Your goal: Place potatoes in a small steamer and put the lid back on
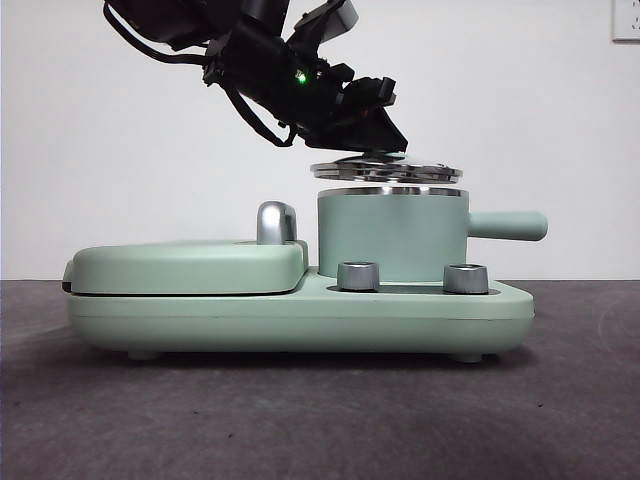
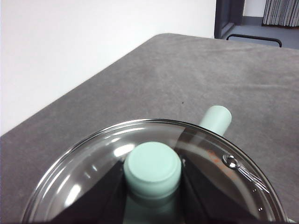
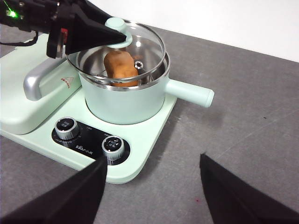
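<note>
While its 2 jaws are pinching the lid's green knob (image 2: 152, 170), the left gripper (image 3: 112, 33) is holding the glass lid (image 1: 386, 171) just above the steel rim of the small green pot (image 1: 392, 236), slightly tilted. Inside the pot, 1 orange-brown potato (image 3: 122, 65) is showing through the glass. Off to the side, the right gripper (image 3: 152, 186) is hanging over the grey table (image 3: 252, 126), jaws spread wide and gripping nothing.

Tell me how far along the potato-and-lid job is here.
Done: the orange-brown potato lies inside the mint-green steamer pot. In hand: the left gripper grips the glass lid by its knob, just above the steel rim. Left: seat the lid, release. The right gripper waits open.
</note>
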Controlling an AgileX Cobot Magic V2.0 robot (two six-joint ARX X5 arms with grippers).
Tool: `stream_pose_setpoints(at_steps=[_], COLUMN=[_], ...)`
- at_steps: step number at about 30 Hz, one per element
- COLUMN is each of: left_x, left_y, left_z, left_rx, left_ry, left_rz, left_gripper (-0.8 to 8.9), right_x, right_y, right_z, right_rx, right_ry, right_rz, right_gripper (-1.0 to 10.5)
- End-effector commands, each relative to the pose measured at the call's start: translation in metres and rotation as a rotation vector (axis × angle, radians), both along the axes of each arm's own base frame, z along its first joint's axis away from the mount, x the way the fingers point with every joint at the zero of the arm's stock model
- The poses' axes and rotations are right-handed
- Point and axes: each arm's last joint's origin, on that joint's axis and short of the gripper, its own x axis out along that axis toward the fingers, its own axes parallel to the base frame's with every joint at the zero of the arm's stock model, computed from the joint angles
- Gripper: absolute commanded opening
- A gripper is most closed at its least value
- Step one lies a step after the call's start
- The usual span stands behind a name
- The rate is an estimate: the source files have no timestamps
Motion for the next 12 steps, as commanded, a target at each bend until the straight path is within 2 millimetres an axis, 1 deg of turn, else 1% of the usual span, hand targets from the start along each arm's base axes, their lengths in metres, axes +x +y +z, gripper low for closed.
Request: stream_pose_setpoints(at_steps=[1,6,12], left_x=[0.003,0.006,0.008], left_y=[-0.007,-0.009,-0.011], left_z=[0.008,0.001,-0.004], left_rx=[-0.033,-0.054,-0.068], left_ry=[-0.037,0.001,0.021], left_rz=[-0.012,-0.006,-0.007], left_gripper=[0.14,0.14,0.14], right_x=[0.001,0.001,0.001], right_y=[0.001,0.001,0.000], right_z=[0.001,0.001,0.001], right_rx=[0.000,-0.010,-0.021], right_ry=[-0.006,-0.010,-0.010], right_rz=[0.001,0.000,-0.010], right_gripper=[3.1,3.1,3.1])
